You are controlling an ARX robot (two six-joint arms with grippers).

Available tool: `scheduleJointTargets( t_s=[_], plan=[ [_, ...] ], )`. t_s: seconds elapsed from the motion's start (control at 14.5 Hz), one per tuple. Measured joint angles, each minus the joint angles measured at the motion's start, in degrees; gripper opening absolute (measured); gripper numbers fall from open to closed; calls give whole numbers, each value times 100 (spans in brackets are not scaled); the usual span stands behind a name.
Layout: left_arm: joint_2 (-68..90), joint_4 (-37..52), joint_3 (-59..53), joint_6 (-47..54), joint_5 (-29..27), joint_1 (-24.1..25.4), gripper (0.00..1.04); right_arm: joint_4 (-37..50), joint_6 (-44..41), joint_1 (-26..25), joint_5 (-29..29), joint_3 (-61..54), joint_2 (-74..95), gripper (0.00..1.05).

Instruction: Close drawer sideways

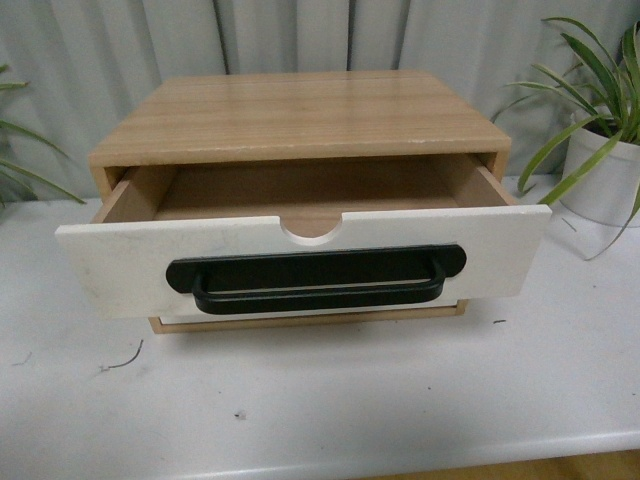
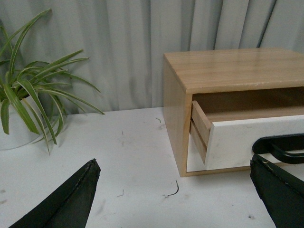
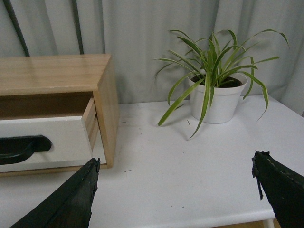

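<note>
With both pairs of jaws spread empty, shove the drawer [image 1: 400, 230] off-centre and you may jam it or shift the cabinet [image 1: 300, 115].

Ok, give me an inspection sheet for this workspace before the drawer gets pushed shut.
Surface: white table, scuffed, with a few dark specks.
Job's things: drawer standing open from the wooden cabinet, front looks skewed; inside appears empty; black bar handle free.
Clutter: thin curled scrap on the table, in front of the cabinet's left end.
Grippers: left pincer open, empty; right pincer open, empty; neither touches the drawer.
Cables: nothing seen.
Surroundings: left potted plant, right potted plant, grey curtain behind.
</note>
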Motion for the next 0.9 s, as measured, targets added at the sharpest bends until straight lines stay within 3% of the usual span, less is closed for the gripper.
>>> scheduleJointTargets(
  t_s=[0.9],
  plan=[
    [0, 0, 0, -2, 0, 0, 98, 0, 0, 0, -2, 0, 0, 98]
  ],
)
